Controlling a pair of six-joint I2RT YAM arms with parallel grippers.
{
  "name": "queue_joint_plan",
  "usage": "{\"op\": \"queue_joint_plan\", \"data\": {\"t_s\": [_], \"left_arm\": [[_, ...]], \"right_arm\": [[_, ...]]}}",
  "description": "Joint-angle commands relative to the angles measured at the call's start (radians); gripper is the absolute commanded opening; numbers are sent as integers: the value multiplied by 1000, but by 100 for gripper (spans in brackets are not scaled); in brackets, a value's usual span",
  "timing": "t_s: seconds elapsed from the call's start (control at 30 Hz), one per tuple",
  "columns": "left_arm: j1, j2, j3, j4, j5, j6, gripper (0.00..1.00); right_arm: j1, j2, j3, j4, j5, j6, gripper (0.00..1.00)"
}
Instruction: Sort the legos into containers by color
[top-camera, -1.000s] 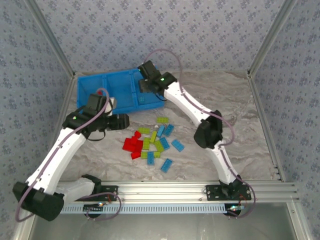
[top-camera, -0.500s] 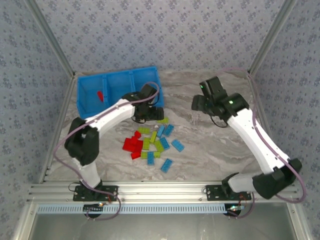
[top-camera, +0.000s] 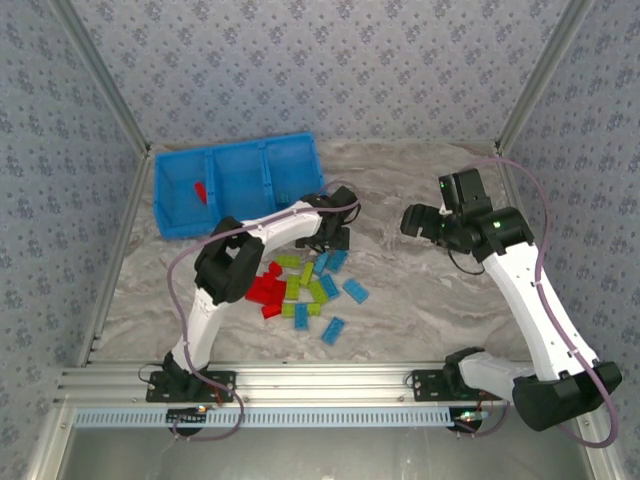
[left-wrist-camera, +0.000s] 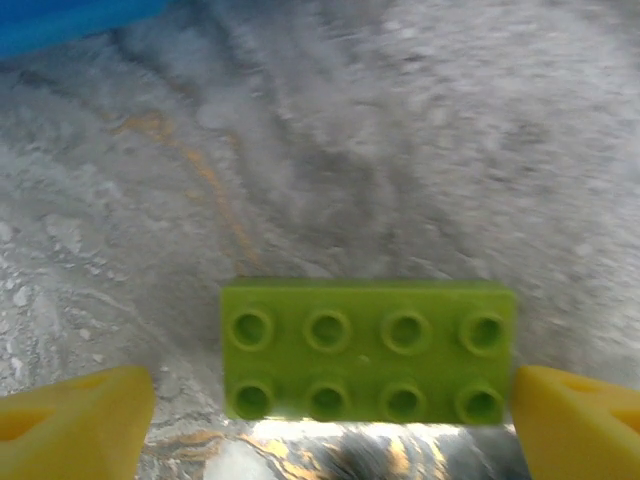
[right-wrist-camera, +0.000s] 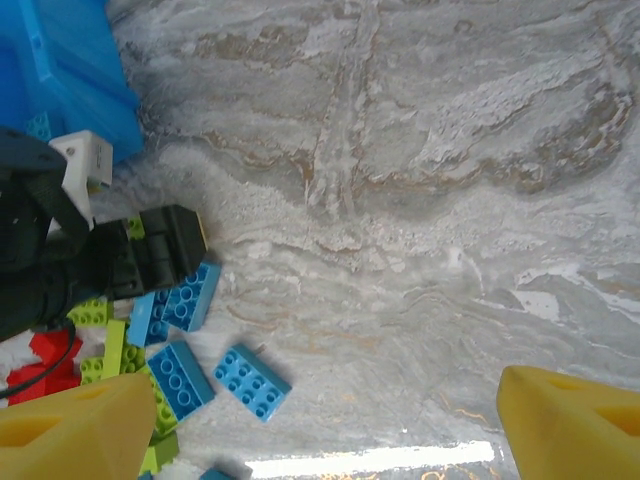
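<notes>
My left gripper (top-camera: 337, 238) hangs released over the lime green lego (left-wrist-camera: 367, 349), mid-worktop; I should drop squarely, centring it, then pinch its short ends evenly.

Left pincer (top-camera: 337, 238) has moved over a green lego (left-wrist-camera: 367, 350); right pincer (top-camera: 410, 221) has swung rightward.

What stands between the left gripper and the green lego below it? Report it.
Nothing visible does. The lime green lego lies studs up on the table, squarely between the open left gripper's yellow fingers.
</notes>
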Motion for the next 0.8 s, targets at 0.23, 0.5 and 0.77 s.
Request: {"op": "queue_joint_plan", "data": {"t_s": [0.23, 0.5, 0.77], "left_arm": [[5, 21, -14, 46, 60, 63, 81], [8, 20, -15, 55, 73, 78, 60], [12, -163, 4, -25, 26, 82, 58]], "right_arm": [[-10, -63, -87, -33, -131, 8, 91], [-9, -77, -104, -53, -344, -82, 89], [-8, -117, -108, 4, -401, -54, 88]]}}
